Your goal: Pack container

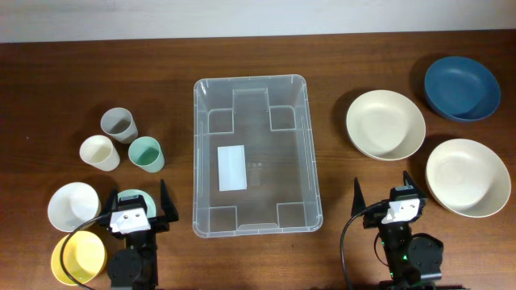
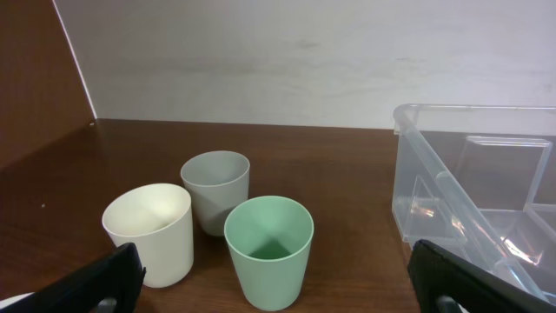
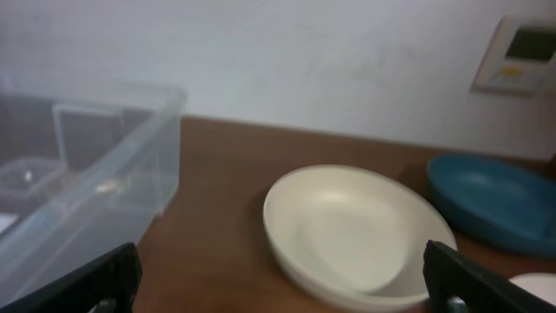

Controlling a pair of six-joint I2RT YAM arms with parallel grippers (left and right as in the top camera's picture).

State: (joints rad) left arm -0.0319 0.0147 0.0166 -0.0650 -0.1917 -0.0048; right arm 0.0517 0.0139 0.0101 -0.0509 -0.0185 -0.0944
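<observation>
The container point(image 1: 196, 153) is sitting in the middle of the table point(image 1: 339, 64), long side running from near to far. Its clear floor is showing only a white label point(image 1: 233, 167). Any print on the label, or the faint marks just right of it, is too small to read.

To the left, three cups are standing upright close together: a grey cup point(image 1: 118, 124) farthest, a cream cup point(image 1: 99, 152) and a green cup point(image 1: 146, 152) nearer. Nearer still on the left, a white bowl point(image 1: 72, 206) and a yellow bowl point(image 1: 78, 258) are lying side by side. A pale green bowl point(image 1: 133, 196) is partly hiding under the left gripper point(image 1: 135, 211).

To the right, a cream bowl point(image 1: 384, 124), a blue bowl point(image 1: 461, 88) and a second cream bowl point(image 1: 467, 177) are resting apart from one another.

Both tools are hanging at the near edge with fingers spread wide, gripping nothing: the left gripper near the container's near-left corner, the right gripper point(image 1: 383, 193) off its near-right corner.

A wall panel point(image 3: 521, 52) is showing in the right wrist view, too blurred to read.
</observation>
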